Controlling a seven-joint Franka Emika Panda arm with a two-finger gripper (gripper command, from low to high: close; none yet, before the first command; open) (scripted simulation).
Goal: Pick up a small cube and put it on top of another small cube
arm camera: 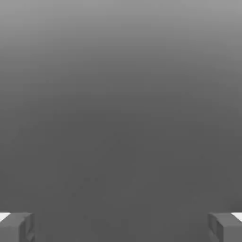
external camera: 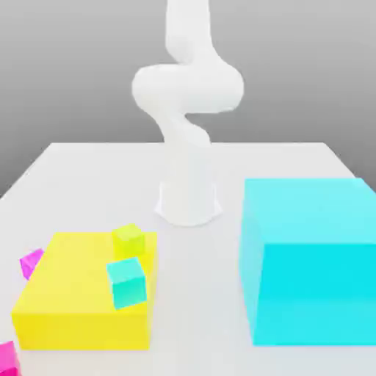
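Observation:
One small magenta cube (external camera: 31, 262) lies on the white table at the exterior view's left, partly hidden behind the big yellow block (external camera: 73, 308). A second small magenta cube (external camera: 7, 358) pokes in at the lower left corner, cut off by the picture's edge. In the hand view my gripper (arm camera: 121, 228) is open: its two grey fingertips (arm camera: 16, 227) stand far apart with nothing between them, facing plain grey background. The white arm (external camera: 187, 95) rises from its base at the table's middle and leaves the picture upward.
A small yellow-green cube (external camera: 128, 238) and a small teal cube (external camera: 127, 282) sit on top of the big yellow block. A big cyan block (external camera: 312, 261) stands at the exterior view's right. The white table (external camera: 95, 176) stretches behind the blocks.

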